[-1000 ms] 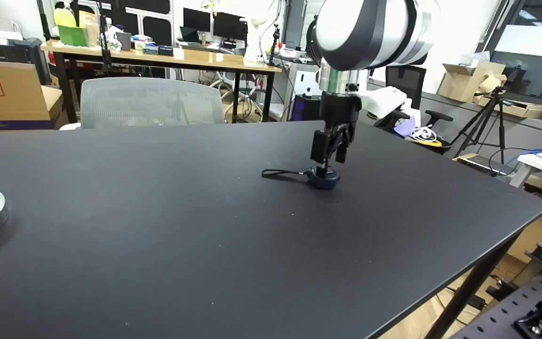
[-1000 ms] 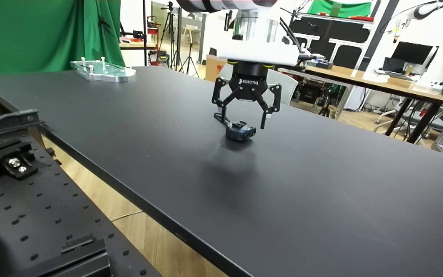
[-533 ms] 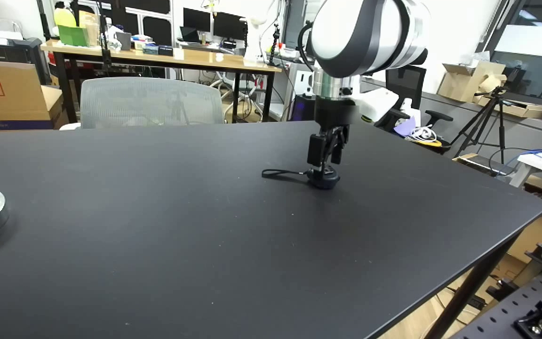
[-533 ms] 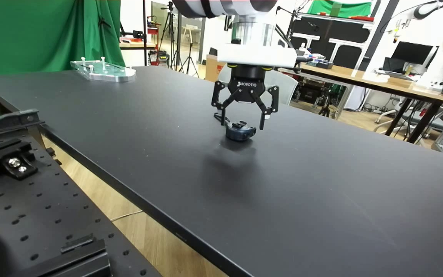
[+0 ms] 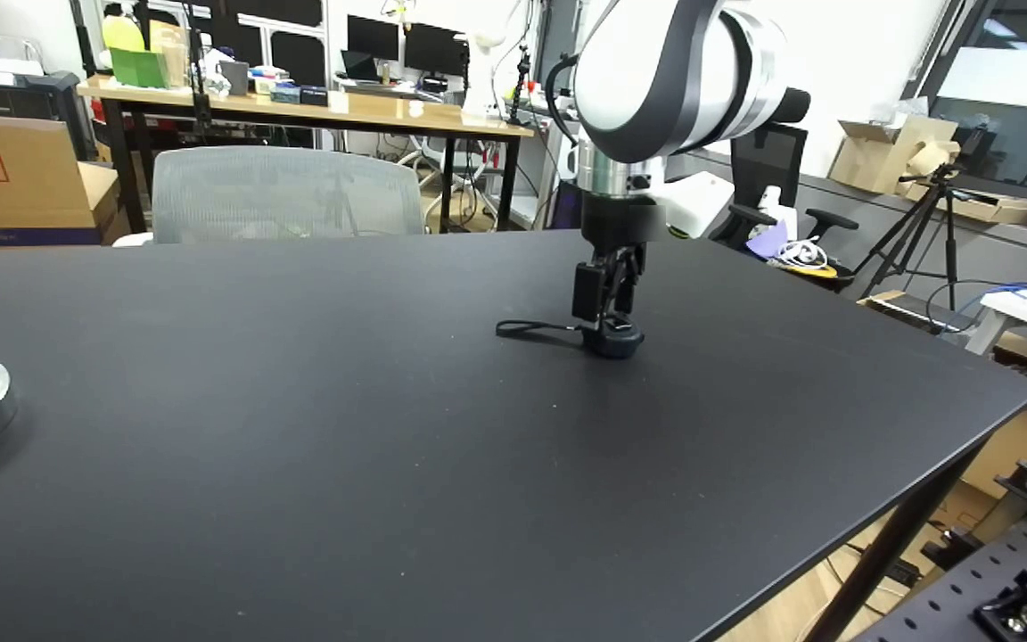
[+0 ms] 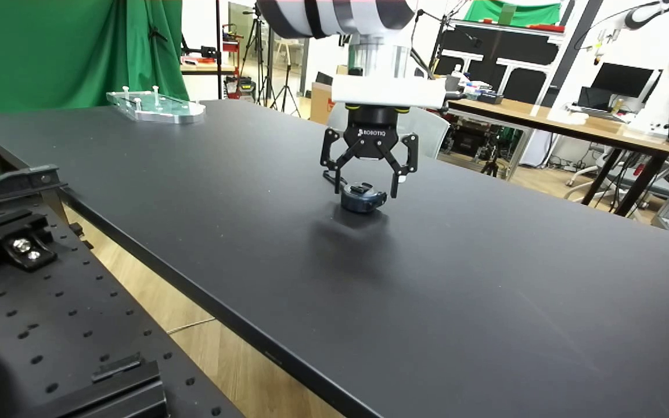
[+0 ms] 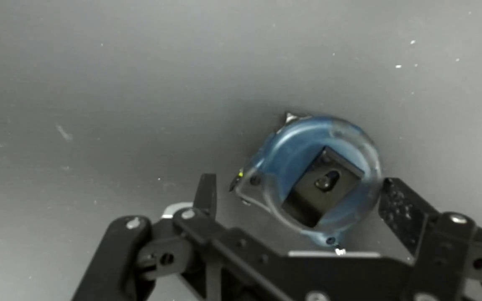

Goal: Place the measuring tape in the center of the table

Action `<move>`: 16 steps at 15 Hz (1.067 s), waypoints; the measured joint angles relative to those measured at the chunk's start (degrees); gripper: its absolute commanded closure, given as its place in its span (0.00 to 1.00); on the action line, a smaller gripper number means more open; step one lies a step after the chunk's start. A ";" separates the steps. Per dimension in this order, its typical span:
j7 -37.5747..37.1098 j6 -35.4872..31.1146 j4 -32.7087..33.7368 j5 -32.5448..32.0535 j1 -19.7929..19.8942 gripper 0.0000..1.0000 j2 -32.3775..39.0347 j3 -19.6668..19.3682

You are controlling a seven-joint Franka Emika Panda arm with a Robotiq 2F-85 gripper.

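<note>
Closest in, the fingers [image 7: 404,213] stand well spread with nothing pinched between them, one to each side of the measuring tape [image 7: 316,177], which lies flat on the worktop [image 5: 344,428]. In the wrist view the tape sits nearer the finger at that view's right, perhaps brushing it, I can't be sure; at its left there's plain daylight between. If I were steering, I'd ease toward the nearer finger's side first, so the gaps match, then sink straight down until the pads flank the tape's body, stopping shy of the worktop. Squeeze gently, since a round wall could well slip or spin. I'd mind the strap [image 5: 522,324] too, stretched out along the worktop on one side, so neither tip pins it.

Against a second ago, in an exterior view, the arm [image 5: 629,80] has come down and the fingers have drifted toward the strap's side; they look about as wide apart. The tape hasn't budged. I'd judge it lies off toward one end, so the carry to the middle is all ahead. Farther off, the clear plate [image 6: 163,118] and, beyond the worktop, the grey chair [image 5: 291,196] stand just where they stood.
</note>
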State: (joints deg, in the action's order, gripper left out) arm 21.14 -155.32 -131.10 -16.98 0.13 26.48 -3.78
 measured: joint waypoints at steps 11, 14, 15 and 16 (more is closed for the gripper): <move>0.38 1.45 1.38 -0.73 -0.15 0.43 0.98 0.79; 0.42 1.43 1.15 -0.72 -0.14 0.43 0.27 1.99; 0.43 1.42 0.98 -0.66 -0.14 0.43 -0.30 2.58; 0.46 1.42 0.70 -0.52 -0.13 0.43 -1.12 3.31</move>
State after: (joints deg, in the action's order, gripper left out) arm 21.60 -153.90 -130.39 -17.50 0.00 25.36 -0.48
